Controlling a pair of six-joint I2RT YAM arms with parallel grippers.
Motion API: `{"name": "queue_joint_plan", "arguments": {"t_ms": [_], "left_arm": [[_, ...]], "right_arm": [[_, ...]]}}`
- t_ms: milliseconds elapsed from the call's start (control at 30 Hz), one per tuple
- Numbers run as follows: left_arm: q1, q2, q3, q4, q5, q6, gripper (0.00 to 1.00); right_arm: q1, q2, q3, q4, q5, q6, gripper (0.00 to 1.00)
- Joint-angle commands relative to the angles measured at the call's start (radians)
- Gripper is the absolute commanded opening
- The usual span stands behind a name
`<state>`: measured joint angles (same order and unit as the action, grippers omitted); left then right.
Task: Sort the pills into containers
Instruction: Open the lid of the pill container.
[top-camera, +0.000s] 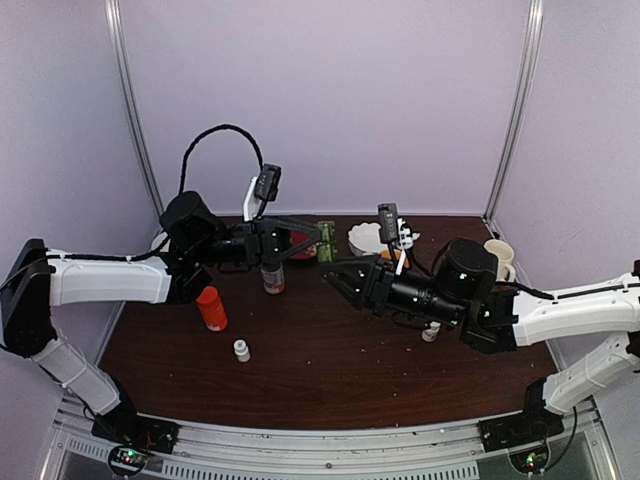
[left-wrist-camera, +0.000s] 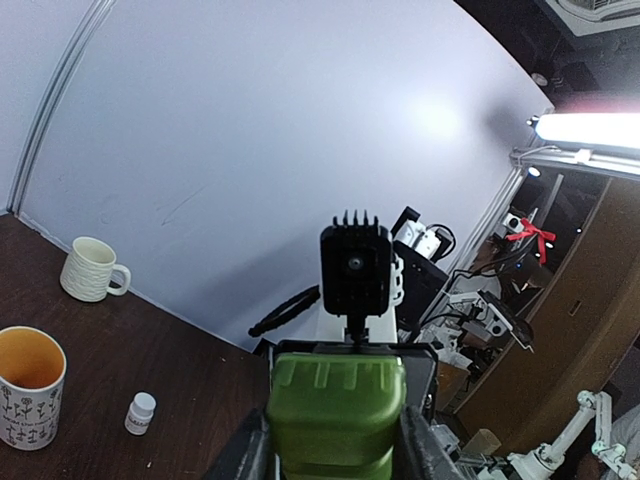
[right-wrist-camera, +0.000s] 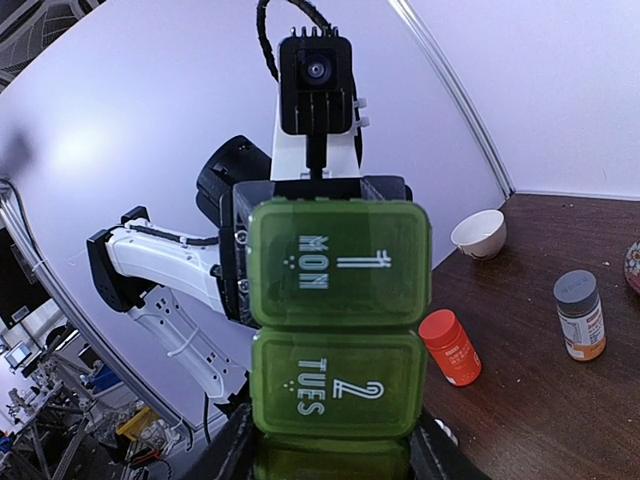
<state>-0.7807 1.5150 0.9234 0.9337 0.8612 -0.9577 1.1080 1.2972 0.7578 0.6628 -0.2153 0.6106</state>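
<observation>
- Two claws meet on one pill box (right-wrist-camera: 338, 330). The right claw (right-wrist-camera: 328, 452) is clamped across its nearer end, below the TUES lid (right-wrist-camera: 335, 385). The left claw (left-wrist-camera: 332, 450) has its fingers flanking the far end by the MON lid (right-wrist-camera: 338, 262), but I cannot tell whether they grip it.
- The box looks like light, stiff, thin-walled plastic with smooth sides that could slip. It is best held across the long side walls, clear of the hinged lids.
- It is translucent dark green and rectangular. Its row of lids carries pale marks, "MON 1" and "TUES 2", and both of those are down.
- It hangs in the air above the bench (right-wrist-camera: 540, 420). Beyond it are an orange bottle (right-wrist-camera: 450, 347) and a white bowl (right-wrist-camera: 478, 233).
- Pills are too small to make out.
</observation>
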Motion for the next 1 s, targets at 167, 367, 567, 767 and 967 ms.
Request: {"name": "queue_joint_plan", "arguments": {"t_ms": [167,367,567,767,967], "left_arm": [[-0.003,0.016,0.018,-0.019,0.0,0.025,0.63],[-0.003,0.02,0.015,-0.026,-0.001,0.034,0.64],[-0.003,0.019,0.009,0.017,0.002,0.012,0.72],[-0.003,0.009,0.001,0.059,0.006,-0.001,0.8],[-0.003,0.005,-0.007,0.093,0.006,-0.013,0.8]], "right_arm": [[-0.005,0.009,-0.005,0.04,-0.018,0.013,0.43],[-0.007,0.011,-0.006,0.043,-0.022,0.015,0.43],[-0.009,0.018,-0.003,0.044,-0.03,0.017,0.43],[-0.009,0.024,-0.005,0.051,-0.036,0.023,0.43],[-0.011,0.023,-0.008,0.055,-0.037,0.024,0.43]]}}
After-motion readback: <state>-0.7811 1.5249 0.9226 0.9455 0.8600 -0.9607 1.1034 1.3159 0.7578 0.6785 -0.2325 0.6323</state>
